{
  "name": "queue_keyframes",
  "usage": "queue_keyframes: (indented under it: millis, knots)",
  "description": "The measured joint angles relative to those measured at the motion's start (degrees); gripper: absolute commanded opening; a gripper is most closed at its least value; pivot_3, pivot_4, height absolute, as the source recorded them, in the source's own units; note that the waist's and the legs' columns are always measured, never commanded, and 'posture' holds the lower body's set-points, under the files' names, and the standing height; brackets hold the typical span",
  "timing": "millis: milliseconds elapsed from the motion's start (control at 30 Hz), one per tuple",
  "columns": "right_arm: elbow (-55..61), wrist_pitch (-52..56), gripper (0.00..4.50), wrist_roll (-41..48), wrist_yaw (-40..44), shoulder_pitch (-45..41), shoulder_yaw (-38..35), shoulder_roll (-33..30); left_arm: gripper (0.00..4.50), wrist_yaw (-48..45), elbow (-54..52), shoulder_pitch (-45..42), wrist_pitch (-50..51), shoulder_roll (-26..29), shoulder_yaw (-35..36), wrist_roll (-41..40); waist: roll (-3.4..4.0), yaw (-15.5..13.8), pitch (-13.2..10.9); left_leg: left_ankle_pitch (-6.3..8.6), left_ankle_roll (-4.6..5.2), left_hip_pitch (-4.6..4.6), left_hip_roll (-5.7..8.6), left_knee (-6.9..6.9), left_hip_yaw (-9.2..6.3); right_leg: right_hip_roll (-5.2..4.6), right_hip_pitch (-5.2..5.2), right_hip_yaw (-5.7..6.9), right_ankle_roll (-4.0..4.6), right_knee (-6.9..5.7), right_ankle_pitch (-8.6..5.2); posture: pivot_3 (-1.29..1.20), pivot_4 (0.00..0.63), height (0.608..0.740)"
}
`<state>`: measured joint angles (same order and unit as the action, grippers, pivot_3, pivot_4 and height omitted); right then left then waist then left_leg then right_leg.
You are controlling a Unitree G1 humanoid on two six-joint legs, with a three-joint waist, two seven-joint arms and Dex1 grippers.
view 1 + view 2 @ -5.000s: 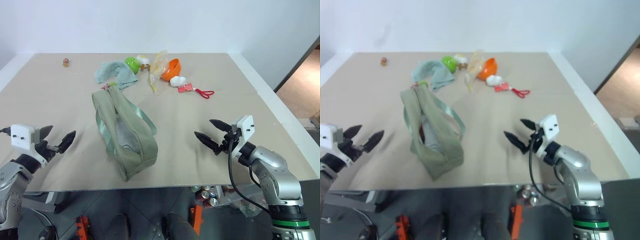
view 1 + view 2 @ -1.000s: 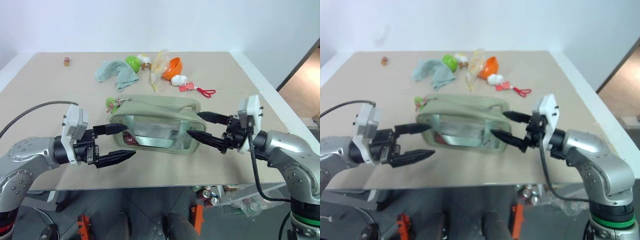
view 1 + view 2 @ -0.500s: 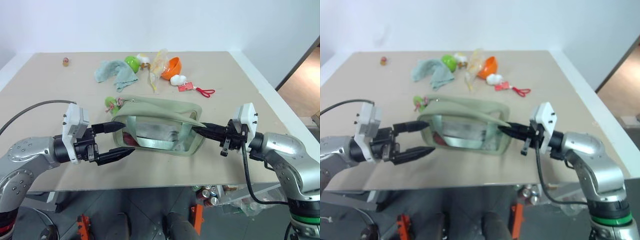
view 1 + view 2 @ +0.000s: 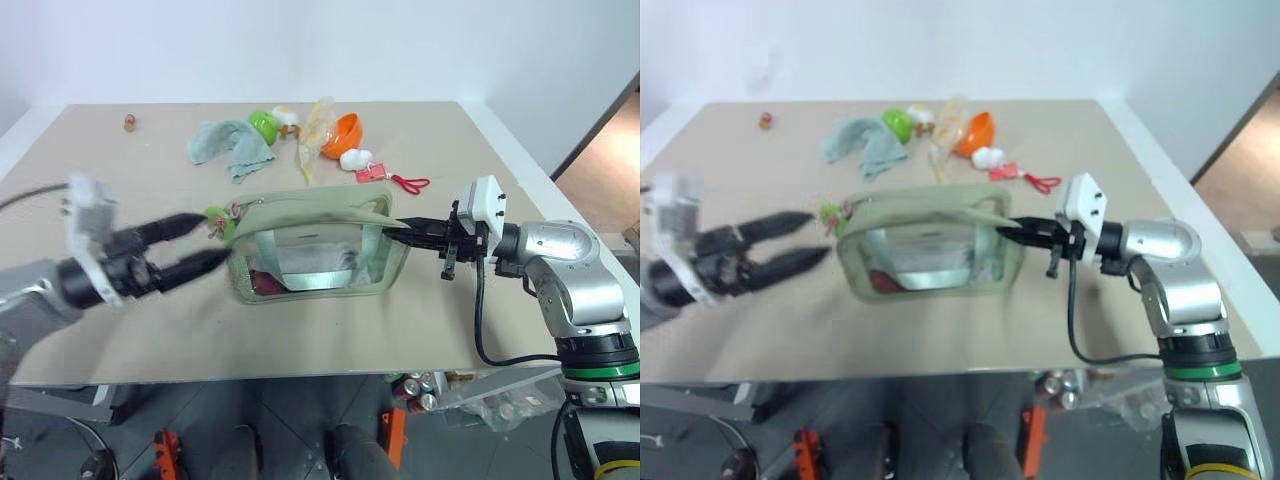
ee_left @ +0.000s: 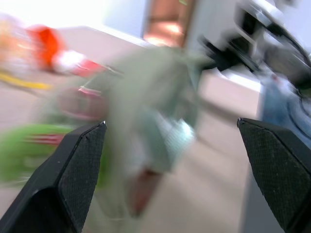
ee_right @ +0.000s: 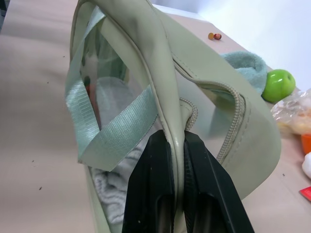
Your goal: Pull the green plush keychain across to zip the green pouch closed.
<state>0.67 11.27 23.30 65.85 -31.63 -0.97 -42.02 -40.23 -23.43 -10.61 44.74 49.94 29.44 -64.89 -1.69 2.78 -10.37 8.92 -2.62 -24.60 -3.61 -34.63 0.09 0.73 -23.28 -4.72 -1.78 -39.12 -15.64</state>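
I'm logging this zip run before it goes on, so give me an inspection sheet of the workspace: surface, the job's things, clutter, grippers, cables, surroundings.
Surface: beige table, flat, white edge on the right.
Job's things: green pouch standing mid-table, clear window facing the camera; green plush keychain at its left end.
Clutter: teal cloth, green apple, orange bowl half, crinkled clear bag, red tag with loop, small brown thing, all at the back.
Grippers: left gripper open, fingertips beside the keychain; right gripper shut on the pouch's right end seam.
Cables: black cable looping under the right wrist.
Surroundings: white wall; cans on the floor below.
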Motion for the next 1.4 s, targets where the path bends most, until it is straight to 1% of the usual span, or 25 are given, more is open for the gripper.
queue_keyframes:
  millis: [33,67,100,133,200,300,367,467,600,633,700,733,767,833,967,1000,1033,1133,1167,1267,1400]
  knots:
    - [0.26,0.06,0.05,0.00,-0.10,0.15,-0.03,0.00,4.50,-0.16,0.59,0.18,-0.75,0.15,0.33,1.30,0.00,0.00,0.00,0.00,0.00,0.00,0.00,0.00,0.00,0.00,0.00,0.00,0.00,0.00,0.00,0.00,0.150,0.740]
    - [1.01,0.29,0.05,0.00,-0.44,0.48,-0.09,0.00,4.50,-0.76,2.53,0.77,-4.50,0.32,-0.16,6.12,0.01,-0.01,0.01,0.00,0.00,0.06,0.01,0.00,0.04,-0.01,0.03,-0.01,0.02,0.00,0.02,0.00,0.150,0.740]
    - [1.22,0.36,0.05,0.01,-0.56,0.57,-0.09,0.01,4.50,-0.90,3.16,0.84,-5.48,0.32,-0.32,7.37,0.02,-0.01,0.01,-0.01,-0.01,0.08,0.01,0.00,0.04,-0.01,0.05,-0.02,0.03,0.00,0.02,0.00,0.150,0.740]
    - [2.32,0.99,0.05,0.08,-1.06,1.18,-0.27,-0.06,4.50,-1.58,7.07,0.50,-10.36,0.26,-1.99,13.50,0.01,-0.06,0.01,-0.01,-0.02,0.11,0.00,0.01,0.04,-0.01,0.06,0.00,0.07,-0.01,0.05,0.00,0.150,0.740]
    - [3.46,1.90,0.05,0.15,-1.48,1.74,-0.56,-0.09,4.50,-2.54,12.62,-1.26,-15.34,-1.02,-4.67,19.49,0.02,-0.14,0.01,-0.04,-0.03,0.12,0.00,0.00,0.03,0.00,0.06,0.02,0.14,-0.01,0.10,0.00,0.150,0.740]
    - [5.34,3.33,0.05,0.30,-2.32,1.90,-0.79,-0.13,4.50,-6.39,19.28,-5.54,-21.29,-3.36,-10.16,25.39,-0.03,-0.10,0.02,-0.08,-0.08,0.09,-0.01,-0.02,0.10,-0.01,0.03,-0.02,0.07,0.00,0.17,0.00,0.150,0.740]
    - [6.15,3.98,0.05,0.62,-2.49,2.00,-0.88,-0.17,4.50,-8.71,22.93,-7.79,-23.91,-3.58,-12.32,27.76,-0.02,0.00,0.02,-0.07,-0.08,0.08,-0.02,0.00,0.14,-0.01,0.00,-0.04,0.06,0.00,0.17,0.00,0.150,0.740]
    - [7.72,5.19,0.05,0.94,-3.04,2.51,-1.30,-0.40,4.50,-14.77,31.53,-13.41,-27.39,-4.05,-15.77,31.00,-0.02,-0.03,0.02,-0.07,-0.08,0.03,-0.04,0.06,0.08,0.06,-0.06,-0.02,0.10,0.00,0.13,0.00,0.150,0.740]
    - [9.30,6.48,0.05,1.21,-3.72,3.12,-1.59,-0.92,4.50,-22.93,38.67,-18.86,-28.17,-4.51,-19.96,32.86,-0.02,-0.03,0.02,-0.03,-0.03,-0.06,-0.03,0.09,0.05,0.07,-0.09,-0.02,0.05,-0.01,0.06,0.00,0.150,0.740]
    - [9.36,6.56,0.05,1.22,-3.75,3.13,-1.59,-0.93,4.50,-23.67,39.04,-19.12,-28.21,-4.63,-20.37,33.08,-0.02,-0.01,0.02,-0.02,-0.03,-0.06,-0.03,0.08,0.06,0.07,-0.10,-0.03,0.05,0.00,0.06,0.00,0.150,0.740]
    - [9.73,6.88,0.05,1.24,-4.02,3.66,-1.79,-1.26,4.50,-26.11,41.56,-20.84,-28.58,-6.35,-21.50,33.58,-0.02,-0.06,0.02,-0.01,-0.02,-0.08,-0.02,0.07,0.04,0.06,-0.10,-0.01,0.05,-0.01,0.05,0.00,0.150,0.740]
    - [9.87,6.95,0.02,1.24,-4.14,3.80,-1.81,-1.43,4.24,-26.72,42.57,-21.52,-28.69,-6.81,-22.10,33.91,-0.02,-0.06,0.02,-0.01,-0.02,-0.10,-0.02,0.06,0.02,0.06,-0.09,0.00,0.05,-0.01,0.05,0.00,0.150,0.740]
    - [10.01,7.05,0.00,1.24,-4.38,3.89,-1.84,-1.52,3.87,-27.36,43.92,-22.53,-29.00,-7.64,-22.43,34.61,-0.02,-0.08,0.02,-0.01,-0.02,-0.10,-0.01,0.05,0.01,0.06,-0.09,0.01,0.02,-0.01,0.03,0.00,0.150,0.740]
    - [10.61,7.24,0.00,1.26,-4.63,4.04,-1.87,-1.66,3.34,-27.91,45.87,-24.07,-29.76,-8.73,-22.49,35.21,-0.02,-0.07,0.02,-0.01,-0.02,-0.10,-0.02,0.01,0.00,0.06,-0.08,0.02,0.02,-0.02,0.04,0.00,0.150,0.740]
    - [10.97,7.49,0.00,1.31,-4.78,4.34,-1.92,-2.13,1.89,-28.95,48.34,-26.10,-31.74,-9.04,-22.43,36.02,-0.02,-0.05,0.02,-0.01,-0.02,-0.10,-0.01,-0.01,0.00,0.06,-0.06,0.01,0.01,-0.02,0.06,0.00,0.150,0.740]
    - [10.97,7.55,0.00,1.31,-4.78,4.35,-1.92,-2.34,1.46,-29.00,48.45,-26.50,-31.95,-9.25,-22.31,36.01,-0.02,-0.09,0.02,-0.01,-0.02,-0.11,-0.01,-0.03,-0.01,0.05,-0.06,0.02,0.00,-0.02,0.06,0.00,0.150,0.740]
    - [10.97,7.55,0.00,1.31,-4.77,4.35,-1.92,-2.49,1.20,-29.01,48.45,-26.79,-31.91,-9.46,-22.23,35.87,-0.02,-0.12,0.02,-0.01,-0.02,-0.11,-0.01,-0.04,-0.01,0.05,-0.05,0.03,-0.01,-0.02,0.05,0.00,0.150,0.740]
    - [10.97,7.55,0.00,1.31,-4.77,4.35,-1.92,-2.59,0.16,-29.10,46.83,-27.22,-29.99,-9.64,-21.82,34.83,-0.02,-0.10,0.02,-0.01,-0.02,-0.13,0.00,-0.05,-0.01,0.05,-0.06,0.02,-0.02,-0.02,0.05,0.00,0.150,0.740]
    - [10.97,7.55,0.00,1.31,-4.77,4.35,-1.92,-2.60,0.05,-29.19,45.81,-27.22,-29.12,-9.55,-21.60,34.47,-0.02,-0.09,0.02,-0.01,-0.02,-0.13,0.00,-0.05,-0.01,0.05,-0.06,0.02,-0.02,-0.02,0.05,0.00,0.150,0.740]
    - [10.96,7.50,0.00,1.27,-4.73,4.35,-1.92,-2.63,0.05,-29.35,40.59,-27.06,-25.48,-8.65,-20.60,32.55,-0.03,-0.09,0.02,-0.01,-0.02,-0.16,-0.01,-0.05,-0.06,0.05,-0.06,0.06,-0.02,-0.02,0.05,0.00,0.150,0.740]
    - [10.90,7.43,0.00,1.25,-4.62,4.34,-1.91,-2.66,0.05,-27.87,29.52,-27.29,-19.24,-7.74,-19.73,28.68,-0.03,-0.10,0.02,-0.01,-0.02,-0.14,0.02,-0.06,-0.07,0.02,-0.03,0.06,-0.04,-0.02,0.04,0.00,0.150,0.740]
